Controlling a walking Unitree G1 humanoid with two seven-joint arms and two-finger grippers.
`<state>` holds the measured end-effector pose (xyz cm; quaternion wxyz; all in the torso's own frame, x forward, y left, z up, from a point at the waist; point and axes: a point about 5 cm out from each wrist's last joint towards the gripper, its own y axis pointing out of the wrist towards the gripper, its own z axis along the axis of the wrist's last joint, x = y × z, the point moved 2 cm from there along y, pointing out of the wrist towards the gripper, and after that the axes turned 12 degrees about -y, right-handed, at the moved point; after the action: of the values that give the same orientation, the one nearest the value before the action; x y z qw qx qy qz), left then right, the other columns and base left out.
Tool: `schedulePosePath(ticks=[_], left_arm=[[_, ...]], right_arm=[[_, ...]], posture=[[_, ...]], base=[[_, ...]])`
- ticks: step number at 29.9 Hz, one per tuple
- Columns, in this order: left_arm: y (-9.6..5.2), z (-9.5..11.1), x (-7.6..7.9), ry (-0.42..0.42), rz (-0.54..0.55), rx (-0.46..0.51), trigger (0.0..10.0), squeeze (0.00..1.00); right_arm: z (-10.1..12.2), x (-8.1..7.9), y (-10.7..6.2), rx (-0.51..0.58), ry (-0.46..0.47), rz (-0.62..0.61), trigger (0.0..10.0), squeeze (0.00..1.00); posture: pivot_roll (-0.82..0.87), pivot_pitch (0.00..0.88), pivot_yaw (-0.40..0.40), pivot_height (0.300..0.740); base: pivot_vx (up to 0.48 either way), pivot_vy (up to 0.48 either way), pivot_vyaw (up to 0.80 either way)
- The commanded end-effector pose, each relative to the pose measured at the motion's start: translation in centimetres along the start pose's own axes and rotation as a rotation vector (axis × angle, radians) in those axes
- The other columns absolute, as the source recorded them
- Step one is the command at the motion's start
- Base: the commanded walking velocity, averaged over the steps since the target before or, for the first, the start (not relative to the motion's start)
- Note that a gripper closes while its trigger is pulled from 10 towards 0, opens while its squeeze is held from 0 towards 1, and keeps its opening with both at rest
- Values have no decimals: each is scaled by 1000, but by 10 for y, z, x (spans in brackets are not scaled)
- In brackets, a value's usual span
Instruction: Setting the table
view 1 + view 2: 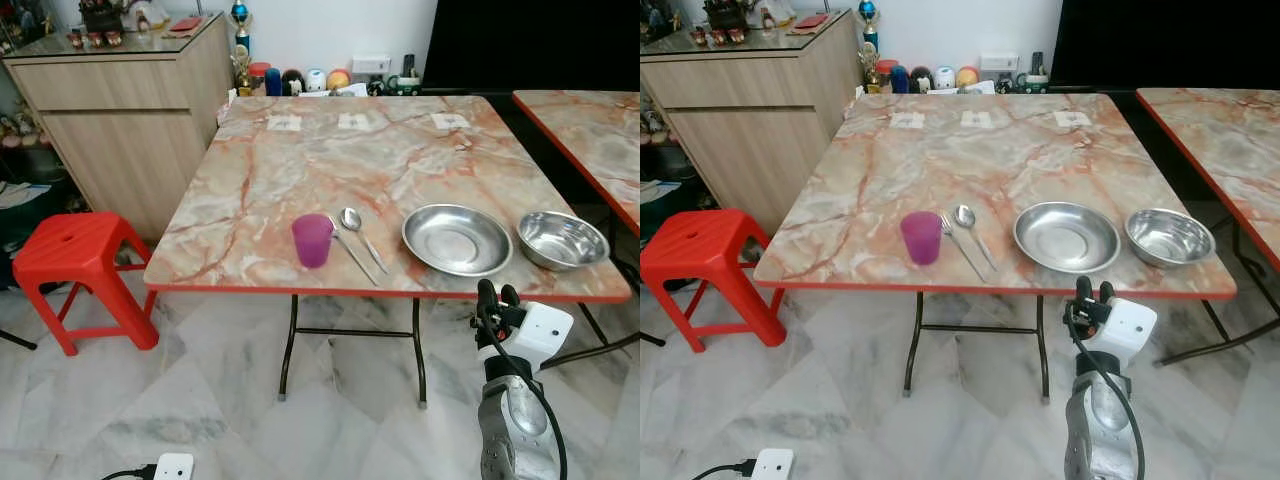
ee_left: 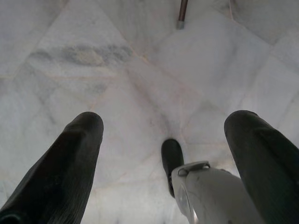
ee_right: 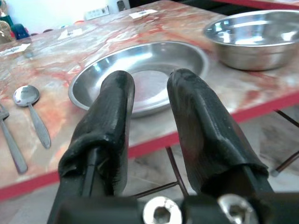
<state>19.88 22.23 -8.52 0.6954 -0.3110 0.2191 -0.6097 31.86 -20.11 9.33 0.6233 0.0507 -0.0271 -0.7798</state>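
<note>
A square folding table with an orange-veined marble-pattern top and red edging (image 1: 390, 150) is seen ahead, and everything is placed by it. One second table of the same pattern (image 1: 590, 130) stands just off its right side. One light wooden cabinet (image 1: 120, 110) is set at its far left corner, and one red plastic stool (image 1: 75, 265) stands on the pale marble floor (image 1: 200, 400) beside its left near corner.

Along the table's near edge four kinds of tableware are laid in a row. At the right end one round steel bowl (image 1: 562, 239) is placed near the corner; just left of it, close but apart, one shallow round steel plate (image 1: 457, 238) lies. Left of the plate one steel spoon (image 1: 359, 233) and one steel fork (image 1: 352, 252) are laid side by side, long axes running from the far side toward the near edge and slanting slightly right, with the spoon's bowl and the fork's tines pointing away from the near edge. One translucent purple plastic cup (image 1: 312, 240) stands upright just left of the fork.

The right gripper (image 1: 495, 295) is held just in front of the near edge, higher than the table top, near the plate, its two black fingers (image 3: 112, 107) pointing toward the plate with a narrow gap and nothing between them. The left gripper (image 2: 163, 140) is hung over the floor near a table leg, its fingers spread wide and empty.
</note>
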Motion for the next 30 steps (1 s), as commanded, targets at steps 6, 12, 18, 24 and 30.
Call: schedulePosePath(ticks=[6, 12, 18, 24, 30], left_arm=[[-3, -9, -5, -12, 12, -39, 10000, 0], [-3, -8, -6, -18, 15, -34, 10000, 0], [-3, -9, -7, -19, 16, -37, 10000, 0], [-4, -10, -11, -21, 19, -40, 10000, 0], [-6, -11, -20, -25, 34, -59, 10000, 0]], right_arm=[[7, 0, 2, 21, 1, -7, 10000, 0], [9, 1, 3, 28, 1, -23, 10000, 0], [15, 8, -1, 46, -10, -51, 10000, 0], [14, 12, -10, 18, -2, -49, 10000, 0], [3, 13, -20, -69, 49, -49, 10000, 0]], posture=[[-24, 34, -6, 740], [-22, 32, -5, 740], [-22, 32, -5, 740], [-24, 28, -5, 740], [-26, 22, 0, 740]], base=[[368, 0, 0], [168, 0, 0], [0, 0, 0], [0, 0, 0], [0, 0, 0]])
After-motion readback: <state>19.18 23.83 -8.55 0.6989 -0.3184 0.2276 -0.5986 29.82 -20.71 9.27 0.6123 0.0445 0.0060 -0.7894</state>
